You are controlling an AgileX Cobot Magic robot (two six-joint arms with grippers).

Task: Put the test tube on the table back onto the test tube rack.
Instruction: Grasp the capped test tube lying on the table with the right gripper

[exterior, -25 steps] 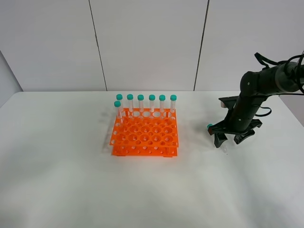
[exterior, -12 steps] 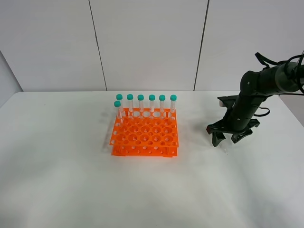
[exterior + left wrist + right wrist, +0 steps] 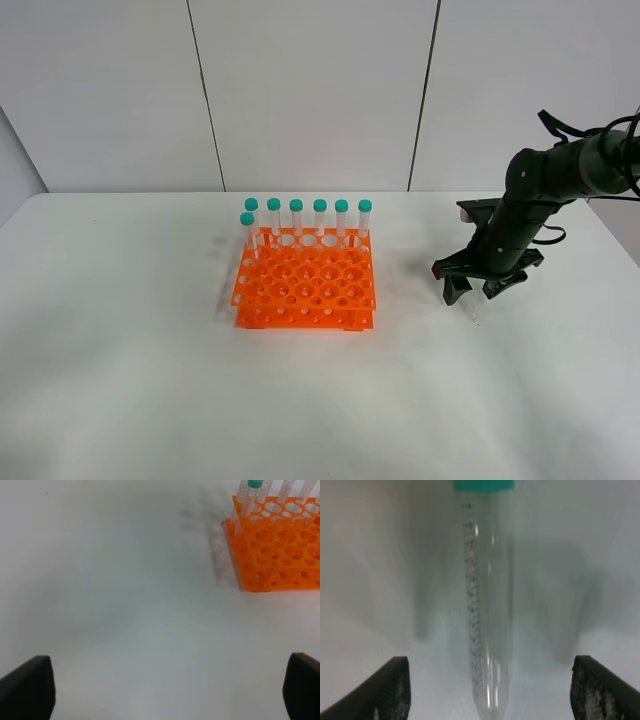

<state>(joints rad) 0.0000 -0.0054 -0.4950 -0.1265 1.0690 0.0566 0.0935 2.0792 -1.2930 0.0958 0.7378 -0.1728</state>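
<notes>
- The test tube [image 3: 487, 605] lies flat on the desk [image 3: 150, 400], on its right side and well apart from the test tube rack [image 3: 305, 290]
- In the right wrist view its conical tip is nearest the camera, the graduation marks run along its length, and the teal cap [image 3: 484, 484] is at the far end
- In the high view its long axis runs diagonally, with the tip towards the front edge and slightly right; the cap end is hidden under the jaws
- The desk is bare from the tube to the front edge, and a bare strip separates the tube from the rack; the right edge is close behind the arm
- The right jaws are spread, with one fingertip [image 3: 380, 690] on each side of the tube and neither touching it
- The right arm [image 3: 545, 175] reaches in over the right edge, elbow high, forearm pitched down and to the left, with the jaws low over the desk
- The left jaws are spread wide over bare desk, fingertips [image 3: 27, 687] far apart with nothing between them and a corner of the rack ahead
- Farther back, seven capped tubes [image 3: 320, 220] stand upright in the rack: six along the back row and one in the next row at the left end
</notes>
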